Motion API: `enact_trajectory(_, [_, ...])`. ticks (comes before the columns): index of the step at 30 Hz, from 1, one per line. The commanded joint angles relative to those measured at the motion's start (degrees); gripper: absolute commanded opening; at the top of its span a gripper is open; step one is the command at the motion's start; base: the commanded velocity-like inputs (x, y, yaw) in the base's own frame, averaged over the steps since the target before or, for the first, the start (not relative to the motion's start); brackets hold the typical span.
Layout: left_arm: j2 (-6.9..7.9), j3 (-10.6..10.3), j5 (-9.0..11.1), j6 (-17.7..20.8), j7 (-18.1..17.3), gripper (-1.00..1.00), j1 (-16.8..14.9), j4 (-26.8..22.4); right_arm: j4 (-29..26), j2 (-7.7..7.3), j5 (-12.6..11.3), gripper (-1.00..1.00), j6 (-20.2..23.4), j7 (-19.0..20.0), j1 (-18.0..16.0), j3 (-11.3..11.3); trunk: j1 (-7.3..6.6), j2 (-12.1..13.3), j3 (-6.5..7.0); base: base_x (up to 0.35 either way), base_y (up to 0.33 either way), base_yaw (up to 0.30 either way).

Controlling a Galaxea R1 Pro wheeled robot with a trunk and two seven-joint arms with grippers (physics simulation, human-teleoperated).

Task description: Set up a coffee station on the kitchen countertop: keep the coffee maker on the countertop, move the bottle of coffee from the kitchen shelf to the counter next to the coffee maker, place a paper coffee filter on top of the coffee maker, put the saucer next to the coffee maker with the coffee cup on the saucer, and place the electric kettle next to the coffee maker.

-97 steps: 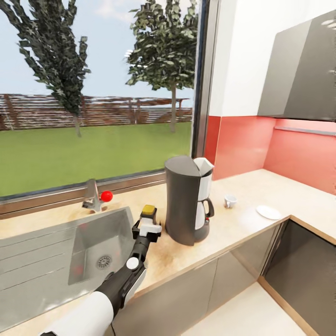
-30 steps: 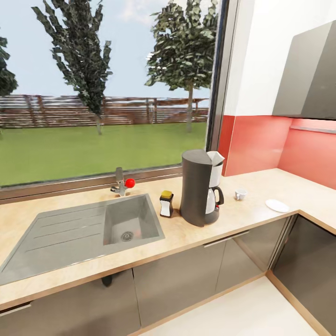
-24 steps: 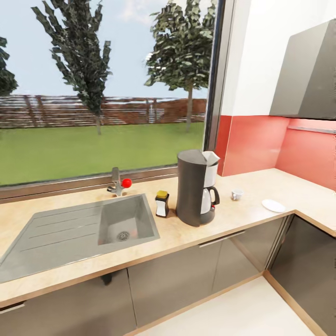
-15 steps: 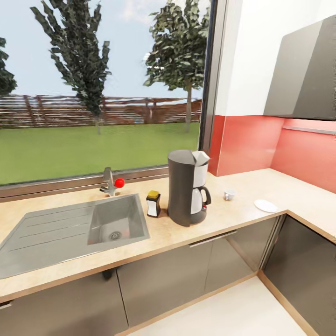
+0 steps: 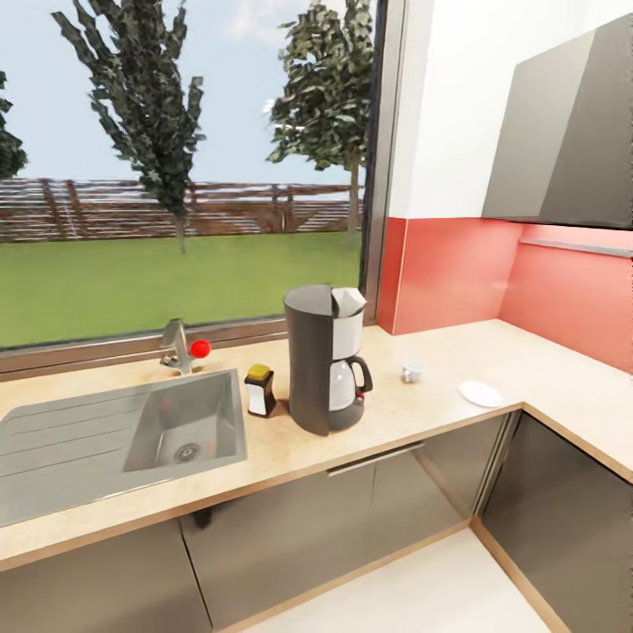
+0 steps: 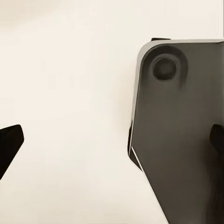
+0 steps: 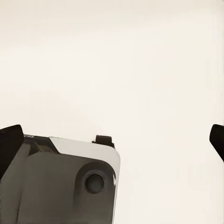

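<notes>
Whole view slid sideways since before. Small yellow-lidded coffee bottle [image 5: 258,389] just beside tall dark grey coffee maker [image 5: 321,358] on beige countertop [image 5: 422,413]. White cup [image 5: 412,370], maybe saucer [image 5: 480,393], further along. Both grippers spread wide, holding nothing.

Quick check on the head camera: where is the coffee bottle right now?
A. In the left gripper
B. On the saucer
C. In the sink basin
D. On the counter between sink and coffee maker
D: the coffee bottle stands on the countertop between the sink and the coffee maker.

Head camera overlooks countertop [image 5: 422,422]; wrist cameras face floor.
</notes>
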Motion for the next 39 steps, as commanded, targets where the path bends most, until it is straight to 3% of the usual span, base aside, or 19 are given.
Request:
enact_trajectory(1, [-0.05,-0.5,0.5,-0.3,0.2,1.0,0.0,0.1,0.0,-0.01,-0.3,1.0,-0.1,-0.2,0.0,0.5,0.04,-0.1,-0.1,0.051,-0.268,0.0])
enact_trajectory(7, [0.01,-0.4,0.5,-0.3,0.2,1.0,0.0,0.0,0.1,0.02,-0.3,1.0,-0.1,-0.2,0.0,0.5,0.04,-0.1,-0.1,0.019,-0.271,0.0])
enact_trajectory(15, [0.04,2.4,2.7,-0.7,0.0,1.0,0.0,0.0,0.1,0.02,-0.3,1.0,-0.1,-0.2,0.0,0.4,0.04,-0.1,-0.1,0.046,-0.272,0.0])
enact_trajectory(39, [0.07,2.7,2.9,-0.8,0.0,1.0,0.0,0.0,0.1,-0.59,0.1,1.0,-0.2,0.1,0.0,0.7,0.04,-0.1,-0.1,0.015,-0.273,0.0])
